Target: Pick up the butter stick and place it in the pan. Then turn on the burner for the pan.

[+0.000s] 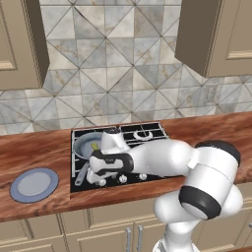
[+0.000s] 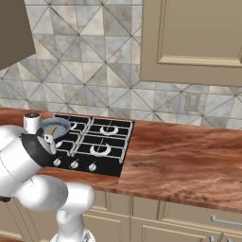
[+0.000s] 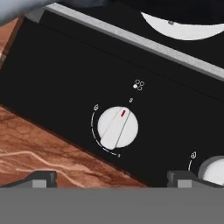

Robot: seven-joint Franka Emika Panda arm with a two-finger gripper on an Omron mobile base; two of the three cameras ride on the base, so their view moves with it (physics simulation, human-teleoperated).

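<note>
Currently we log a reddish-brown wood-grain tabletop (image 1: 34, 145) running under a backsplash (image 1: 113, 64) of grey marbled triangular tiles, with beige wall cabinets (image 2: 198, 38) above and beige cabinet doors below. A black cooktop (image 2: 113, 142) is set into the tabletop, with a row of white knobs along its front edge. The pan (image 1: 88, 142) sits on the rear left burner position, its dark handle reaching toward the front edge; the butter stick (image 1: 94, 146) lies inside it, a small yellow bar near the middle. A silver-white burner (image 2: 100, 150) under light grey grates shows on the right half of the cooktop. A flat blue-grey plate (image 1: 34, 184) rests on the tabletop well left of the cooktop.

The hand (image 3: 111, 178) hangs low over the front strip of the cooktop, directly facing one white knob (image 3: 117, 127) with a red mark; its fingertips (image 3: 41, 178) stand wide apart, holding nothing. A second knob (image 3: 213, 168) sits just right.
</note>
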